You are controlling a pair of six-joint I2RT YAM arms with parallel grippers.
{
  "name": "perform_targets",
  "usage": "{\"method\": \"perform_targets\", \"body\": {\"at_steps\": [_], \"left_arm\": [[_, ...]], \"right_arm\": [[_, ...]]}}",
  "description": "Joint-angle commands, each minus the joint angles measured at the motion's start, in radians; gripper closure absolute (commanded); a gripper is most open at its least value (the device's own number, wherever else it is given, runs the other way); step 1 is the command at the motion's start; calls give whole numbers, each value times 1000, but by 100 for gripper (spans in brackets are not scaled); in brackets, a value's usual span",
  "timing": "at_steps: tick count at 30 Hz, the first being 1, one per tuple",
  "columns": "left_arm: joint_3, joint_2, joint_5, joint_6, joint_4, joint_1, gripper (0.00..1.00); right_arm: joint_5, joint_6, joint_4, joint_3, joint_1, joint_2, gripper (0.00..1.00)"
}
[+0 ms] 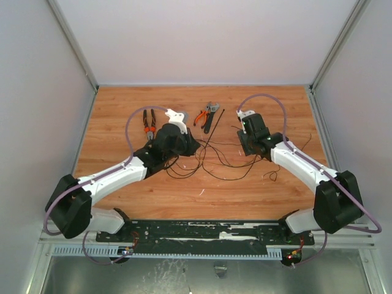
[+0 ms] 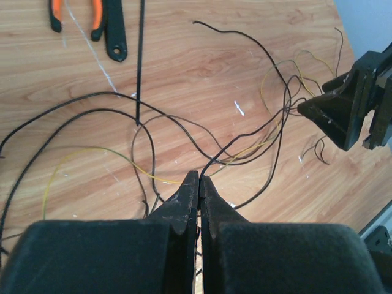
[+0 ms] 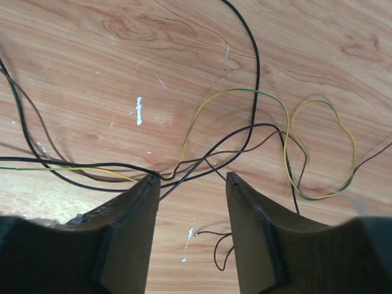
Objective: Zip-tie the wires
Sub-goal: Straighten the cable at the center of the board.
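The counter point(image 1: 257, 190) is warm, streaky wood-grain board flecked with small white scuffs. The wires point(image 1: 214, 162) sprawl across its middle as very thin, limp strands, mostly black-brown with a few yellow and yellow-green ones, thrown into loose, overlapping loops. The zip tie point(image 2: 139, 61), a flat, straight black plastic strip, lies at about 12 o'clock from the tangle, with its near end touching a curve of wire. At about 11 o'clock from the tangle in the left wrist view lie orange-handled pliers point(image 2: 55, 15) with a black tool handle point(image 2: 115, 37) just beside them. A second pair of pliers point(image 1: 149, 122) with orange-and-black grips lies farther out, at 10 o'clock in the top view. The left gripper point(image 2: 199, 177) has its matte black wedge-shaped jaws pressed together, with a black strand running into the seam at their tips, so it appears pinched there, and a yellow strand passing behind the tips. The right gripper point(image 3: 193, 177) shows its dark tapered jaws standing apart; several strands cross the gap just past its tips, brushing the left-hand one, and none is clamped.
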Motion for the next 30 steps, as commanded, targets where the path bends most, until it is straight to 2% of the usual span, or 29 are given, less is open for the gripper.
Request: {"method": "perform_targets", "body": {"at_steps": [1,3,8,14,17,20,24,30], "left_arm": [[-38,-58,-16,-7,-9,25,100],[-42,-73,-22,-5,-29,32,100],[-69,-112,-39,-7,-50,48,100],[-104,-125,-38,-11,-51,56,100],[-112,-128,-43,-8,-51,58,100],[-117,-135,-45,-10,-54,61,100],[-115,-148,-36,-8,-50,62,100],[-119,-167,-31,-6,-50,62,100]], "right_arm": [[-28,9,24,39,-13,-37,48],[-20,20,15,43,-16,-40,44],[-54,75,-15,49,-71,-61,44],[-205,155,35,-40,-197,-212,43],[-229,178,33,-88,-234,-275,39],[-265,231,13,-133,-244,-315,39],[-428,292,46,-228,-245,-381,39],[-422,391,55,-294,-244,-391,38]]}}
